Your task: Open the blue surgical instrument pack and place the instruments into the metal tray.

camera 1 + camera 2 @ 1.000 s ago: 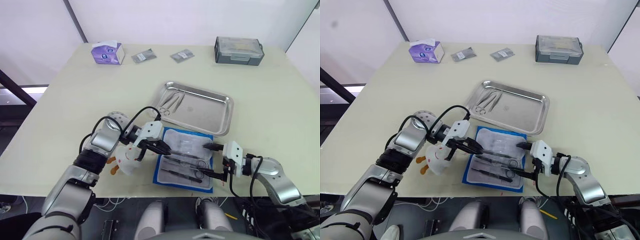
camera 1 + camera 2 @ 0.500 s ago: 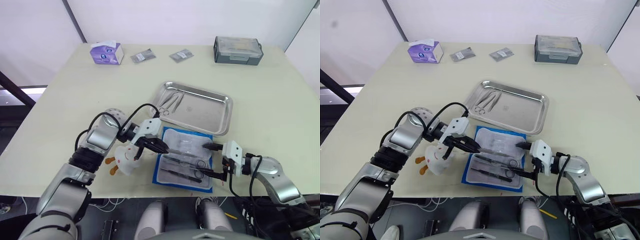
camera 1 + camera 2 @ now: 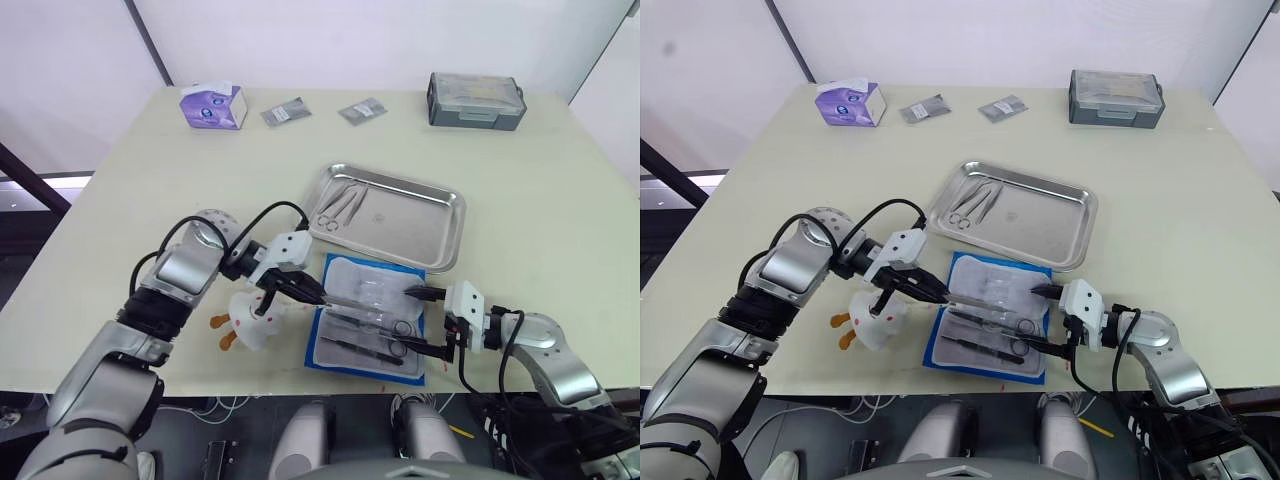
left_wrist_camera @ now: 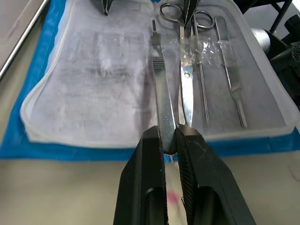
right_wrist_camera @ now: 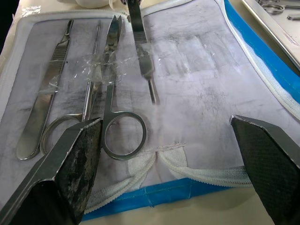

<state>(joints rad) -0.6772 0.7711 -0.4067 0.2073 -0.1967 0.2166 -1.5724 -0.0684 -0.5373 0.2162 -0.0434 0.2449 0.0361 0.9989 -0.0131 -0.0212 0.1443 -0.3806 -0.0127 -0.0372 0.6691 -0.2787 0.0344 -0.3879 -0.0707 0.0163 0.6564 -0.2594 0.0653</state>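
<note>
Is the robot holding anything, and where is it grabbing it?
The left gripper pinches a flat silvery instrument by its near end. The right gripper holds nothing.

1 blue surgical instrument pack (image 3: 372, 318) lying open, 4 instruments (image 5: 110, 89) lying inside it, 1 metal tray (image 3: 395, 217), 1 purple tissue box (image 3: 213, 105), 2 small grey packets (image 3: 286, 111), 1 grey lidded box (image 3: 477, 100), 2 grippers (image 4: 169, 140) showing

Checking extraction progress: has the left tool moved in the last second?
Yes. The left tool, shut on an instrument, has drawn back leftward, away from the blue surgical instrument pack.
</note>
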